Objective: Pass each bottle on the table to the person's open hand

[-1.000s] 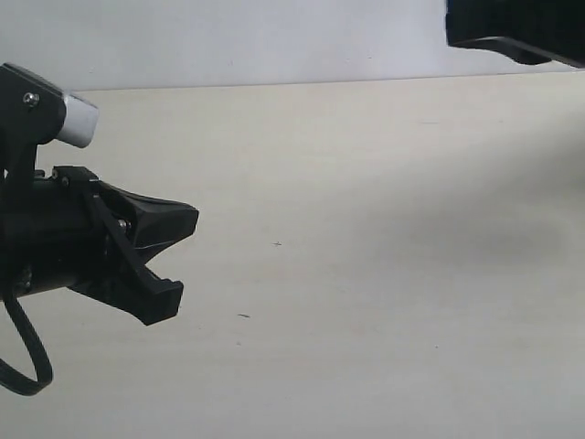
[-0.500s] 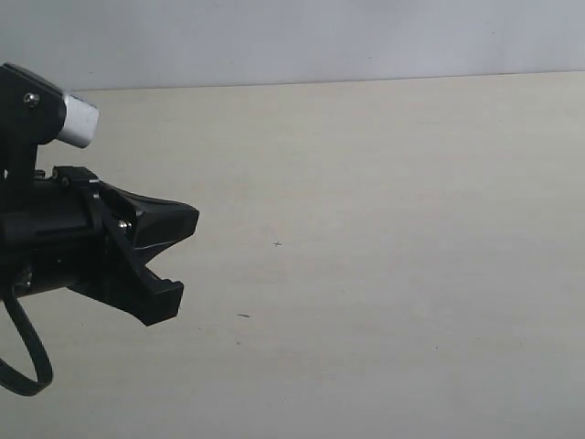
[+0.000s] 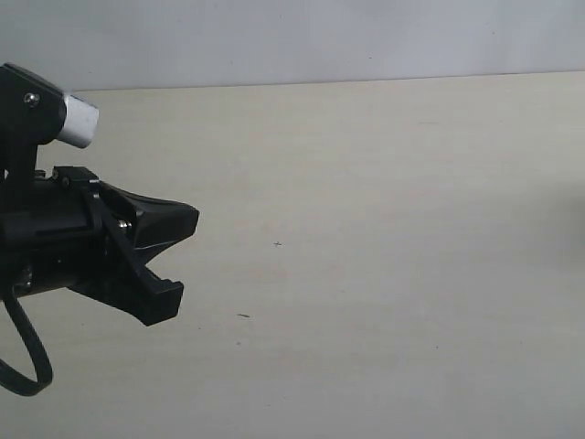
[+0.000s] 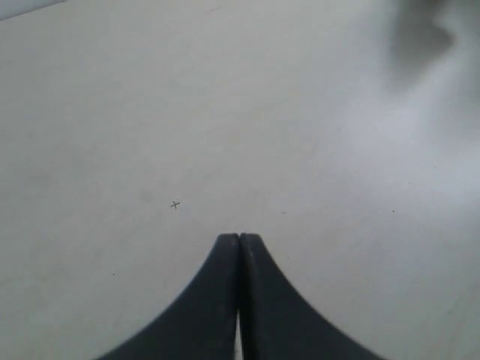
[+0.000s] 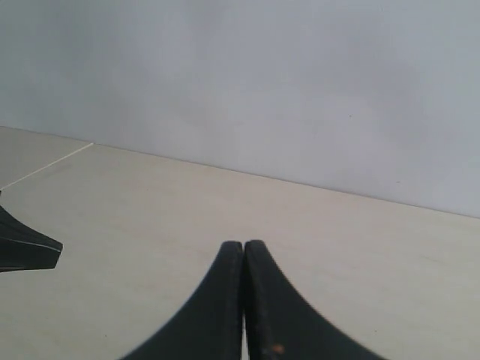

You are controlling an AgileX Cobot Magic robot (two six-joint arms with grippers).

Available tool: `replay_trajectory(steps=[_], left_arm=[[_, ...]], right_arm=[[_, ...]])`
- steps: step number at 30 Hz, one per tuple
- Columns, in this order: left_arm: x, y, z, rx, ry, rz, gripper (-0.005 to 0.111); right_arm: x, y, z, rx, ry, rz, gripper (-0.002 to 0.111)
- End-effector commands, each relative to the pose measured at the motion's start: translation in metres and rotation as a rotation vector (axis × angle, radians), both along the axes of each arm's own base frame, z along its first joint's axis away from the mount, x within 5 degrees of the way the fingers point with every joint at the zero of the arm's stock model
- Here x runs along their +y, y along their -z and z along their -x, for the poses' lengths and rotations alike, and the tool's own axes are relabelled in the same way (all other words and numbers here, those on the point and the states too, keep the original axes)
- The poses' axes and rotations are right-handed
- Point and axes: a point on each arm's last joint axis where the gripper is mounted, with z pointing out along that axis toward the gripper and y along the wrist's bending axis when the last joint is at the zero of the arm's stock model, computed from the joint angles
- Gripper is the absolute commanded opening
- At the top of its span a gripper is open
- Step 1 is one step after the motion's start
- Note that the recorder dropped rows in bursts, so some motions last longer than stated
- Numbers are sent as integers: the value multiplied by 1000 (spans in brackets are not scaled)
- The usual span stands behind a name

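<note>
Table [image 3: 384,183]: pale beige | left gripper [image 4: 239,241]: closed | right gripper [image 5: 244,247]: closed

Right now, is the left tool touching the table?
No. In the outside view the left tool overlaps the table, but is held well above it; its wrist view shows only closed tips over it.

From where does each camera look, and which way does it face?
Left wrist: behind the shut left hand, facing down at the table.
Right wrist: behind the shut right hand, facing across the table to the wall.
Exterior: above the table, facing across it to the wall; the left hand shows at left.
Shared: exterior and left wrist both show one small cross mark.
</note>
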Motion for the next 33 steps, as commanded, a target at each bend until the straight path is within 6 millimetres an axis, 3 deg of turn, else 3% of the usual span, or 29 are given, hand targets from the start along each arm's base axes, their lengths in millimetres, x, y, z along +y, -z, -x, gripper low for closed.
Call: replay_trajectory(steps=[1, 13, 20, 24, 33], left_arm=[[1, 0, 1, -5, 2, -4, 1], [1, 0, 1, -5, 2, -4, 1], [2, 0, 1, -5, 2, -4, 1], [1, 0, 1, -6, 1, -3, 1], [1, 0, 1, -6, 1, -3, 1]], right_arm=[[-4, -1, 3, -30, 27, -7, 0], [-33, -9, 53, -300, 426, -59, 0], [-34, -3, 47, -320, 541, -49, 0], [-37, 21, 32, -291, 593, -32, 0], [-43, 105, 3, -195, 648, 34, 0]])
